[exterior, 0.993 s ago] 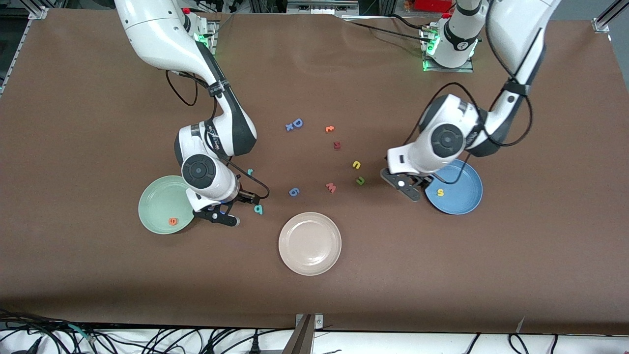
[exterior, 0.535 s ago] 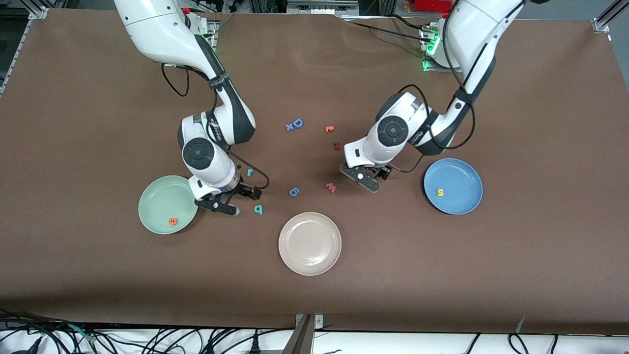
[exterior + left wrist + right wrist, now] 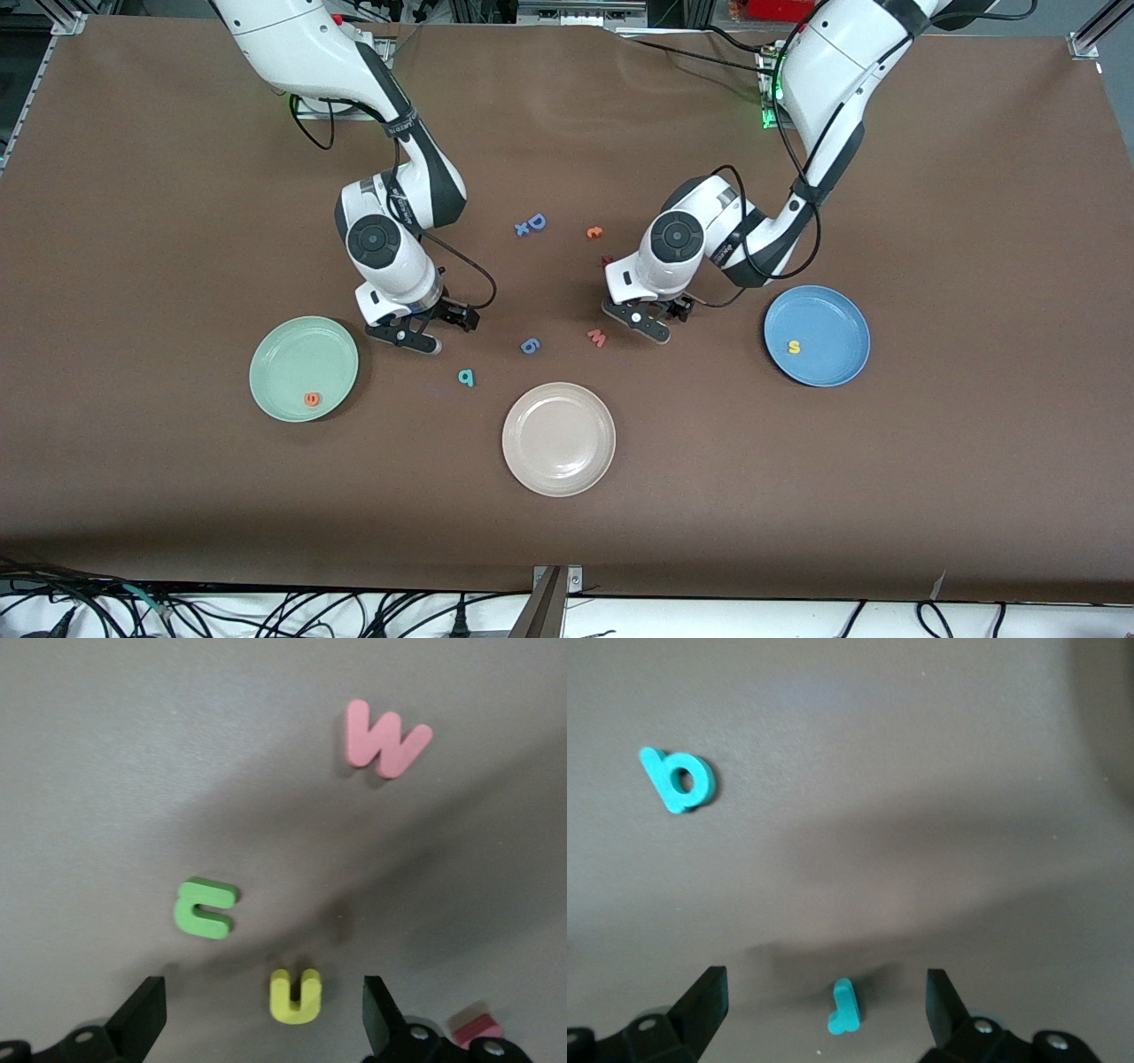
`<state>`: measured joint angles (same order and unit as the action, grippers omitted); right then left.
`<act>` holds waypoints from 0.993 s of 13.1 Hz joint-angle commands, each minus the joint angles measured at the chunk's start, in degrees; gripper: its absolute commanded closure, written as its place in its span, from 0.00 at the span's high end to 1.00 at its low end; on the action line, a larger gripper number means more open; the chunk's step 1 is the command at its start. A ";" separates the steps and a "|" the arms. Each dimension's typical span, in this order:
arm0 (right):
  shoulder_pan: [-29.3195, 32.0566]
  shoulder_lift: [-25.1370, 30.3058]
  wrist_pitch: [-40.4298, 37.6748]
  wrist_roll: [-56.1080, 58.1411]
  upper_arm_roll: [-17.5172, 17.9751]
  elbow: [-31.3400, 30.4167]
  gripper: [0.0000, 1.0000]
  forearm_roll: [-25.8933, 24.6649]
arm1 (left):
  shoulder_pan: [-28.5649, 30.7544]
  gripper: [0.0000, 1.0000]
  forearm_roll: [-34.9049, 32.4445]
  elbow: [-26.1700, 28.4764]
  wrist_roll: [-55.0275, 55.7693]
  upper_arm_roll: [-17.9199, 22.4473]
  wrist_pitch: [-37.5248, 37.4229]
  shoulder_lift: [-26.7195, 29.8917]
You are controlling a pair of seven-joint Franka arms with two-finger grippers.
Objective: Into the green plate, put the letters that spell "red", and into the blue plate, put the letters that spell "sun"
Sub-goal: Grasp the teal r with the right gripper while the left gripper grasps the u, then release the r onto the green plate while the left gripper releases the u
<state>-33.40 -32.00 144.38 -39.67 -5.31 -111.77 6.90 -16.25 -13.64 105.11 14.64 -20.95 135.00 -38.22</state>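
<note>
The green plate holds the orange "e". The yellow "s" lies in the blue plate. My right gripper hangs open just above the table. In the right wrist view the teal "r" lies between that gripper's fingers, untouched. The teal "d" lies nearer the front camera. My left gripper is open low over the yellow "u", which lies between its fingers. The green "n" is beside it. The front view hides these two and the "r".
A beige plate sits nearest the front camera. Loose on the table are a salmon "w", a blue "6", a blue "D", an orange letter and a dark red one.
My right gripper moved from beside the green plate to over the teal "r". My left gripper swung from the blue plate's edge to over the yellow and green letters. Both stayed open.
</note>
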 commanded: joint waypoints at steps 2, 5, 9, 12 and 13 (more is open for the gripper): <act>-0.09 1.50 0.64 -2.87 0.83 -2.31 0.85 -2.42 | -1.76 0.92 -2.18 -1.14 3.02 0.47 -0.08 -0.97; -0.09 1.32 0.73 -2.87 0.91 -3.10 0.73 -2.42 | -1.86 0.71 -2.18 -0.79 3.02 0.47 -0.08 -1.06; 0.00 1.24 0.64 -2.87 1.53 -3.71 0.53 -2.50 | -1.77 0.19 -2.18 -0.79 2.76 0.47 -0.61 -1.06; 0.09 1.06 0.64 -2.87 1.62 -3.63 0.37 -2.42 | -1.24 0.01 -2.18 -0.96 3.02 0.38 -2.45 -0.45; 0.09 1.06 0.55 -2.87 1.70 -3.63 0.31 -2.42 | -1.07 0.01 -2.09 -1.31 3.11 0.47 -3.41 0.16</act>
<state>-33.42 -31.90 144.44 -41.07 -4.02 -114.04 5.67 -17.32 -13.79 104.66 16.42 -20.61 133.94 -38.63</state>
